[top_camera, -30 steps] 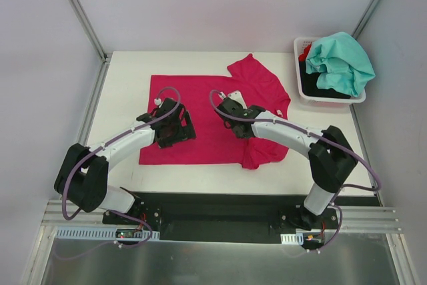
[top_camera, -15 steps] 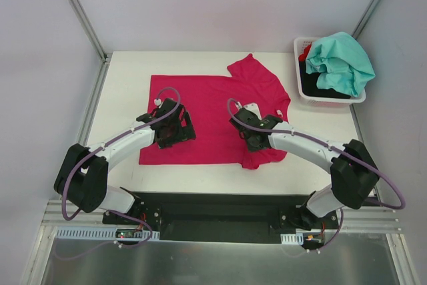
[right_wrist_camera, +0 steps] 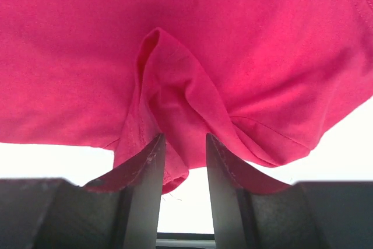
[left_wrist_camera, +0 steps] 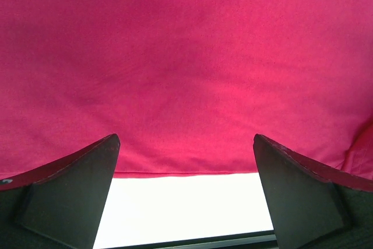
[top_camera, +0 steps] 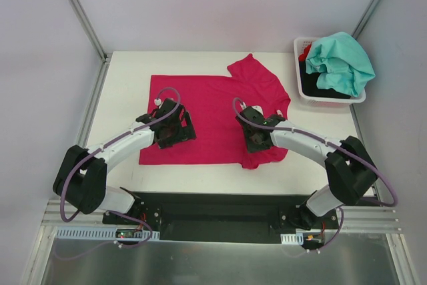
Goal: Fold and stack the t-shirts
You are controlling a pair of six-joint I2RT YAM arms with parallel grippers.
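1. Close in, the right gripper [right_wrist_camera: 184, 141] has its two fingers nearly together, just above a raised ridge of pink cloth. The ridge runs away from the tips, and a loose hem hangs below them.
2. The left gripper [left_wrist_camera: 185, 139] is spread wide with nothing between its fingers. It sits low over the near hem, with smooth cloth ahead and bare table [top_camera: 127, 78] showing under the hem.
3. The magenta t-shirt [top_camera: 213, 108] lies spread across the middle of the table. Its left part is flat and square-edged. Its right side is rumpled, with a sleeve sticking out at the far corner and a lump at the near right where the right gripper hovers.
4. At the far right sits the white basket [top_camera: 297, 51], which holds the teal t-shirt [top_camera: 340, 61] heaped over black [top_camera: 313, 86] and red [top_camera: 305, 51] cloth.
5. Progress, by my reading, is early. There is no folded packet on the table and no stack begun. The pink shirt wants its folds, and the basket's shirts are untouched.
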